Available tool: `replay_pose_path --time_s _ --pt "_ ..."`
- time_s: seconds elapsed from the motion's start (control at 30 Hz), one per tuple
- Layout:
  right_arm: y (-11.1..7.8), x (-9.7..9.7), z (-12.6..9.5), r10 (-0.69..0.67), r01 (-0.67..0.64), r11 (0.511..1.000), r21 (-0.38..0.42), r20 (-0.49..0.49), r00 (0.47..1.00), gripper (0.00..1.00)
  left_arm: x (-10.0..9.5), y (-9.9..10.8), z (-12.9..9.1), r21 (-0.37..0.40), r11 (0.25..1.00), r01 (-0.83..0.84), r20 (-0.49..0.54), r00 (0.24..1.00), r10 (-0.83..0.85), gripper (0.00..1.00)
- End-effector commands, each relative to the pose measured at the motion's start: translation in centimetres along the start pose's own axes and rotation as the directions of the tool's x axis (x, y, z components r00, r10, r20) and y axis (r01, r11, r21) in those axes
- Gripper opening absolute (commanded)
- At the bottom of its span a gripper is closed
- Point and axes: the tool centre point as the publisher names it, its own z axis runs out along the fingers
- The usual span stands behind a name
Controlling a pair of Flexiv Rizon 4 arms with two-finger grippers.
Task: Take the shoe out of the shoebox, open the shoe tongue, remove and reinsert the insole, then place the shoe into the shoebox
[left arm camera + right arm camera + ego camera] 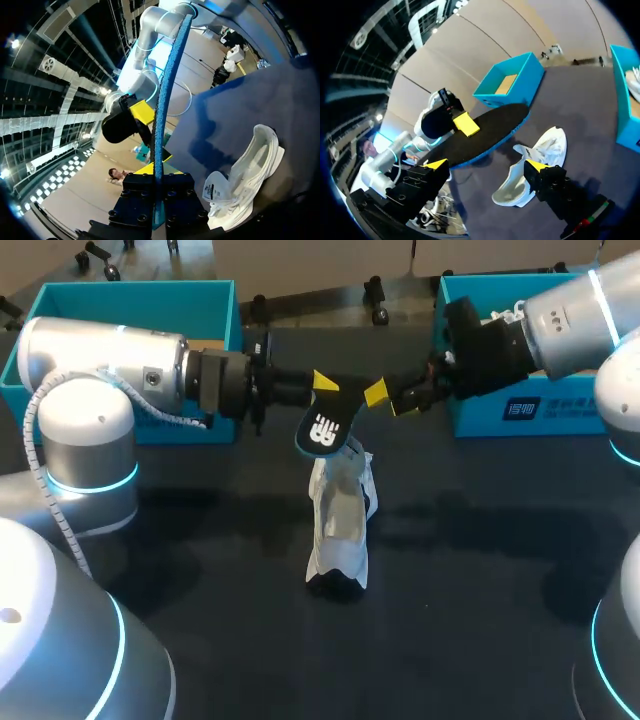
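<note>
In the head view, the left end effector (322, 405) sits at the upper middle of the frame. It is clamped on a black foam insole with a blue edge and a white logo (322, 430), held in the air just above a white fabric sneaker (340, 520). The sneaker rests on the dark surface (480, 570) at the frame's centre, outside both the teal open shoebox (130, 305) at upper left and the second teal shoebox (475, 420) at upper right.

The right end effector (392, 398) is just beside the insole, though this view does not settle its state. The right wrist view does: its yellow-tipped fingers (436, 163) stand wide apart, holding nothing, with the insole (485, 132) ahead of them. That view also shows brown cardboard (507, 84) inside the far box.

The left wrist view shows the insole (161, 115) edge-on, a thin blue strip rising from between its own fingers.
</note>
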Motion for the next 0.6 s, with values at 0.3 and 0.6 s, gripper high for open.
replay_pose_path --time_s 0.3,0.6 --pt "-0.28 0.07 -0.8 0.022 -0.024 1.0 0.013 0.141 0.99 1.0 -0.05 -0.81 -0.73 -0.007 1.0 0.024 0.0 1.0 -0.024 0.0" --pt "-0.28 0.07 -0.8 0.022 -0.024 1.0 0.013 0.141 0.99 1.0 -0.05 -0.81 -0.73 -0.007 1.0 0.024 0.0 1.0 -0.024 0.0"
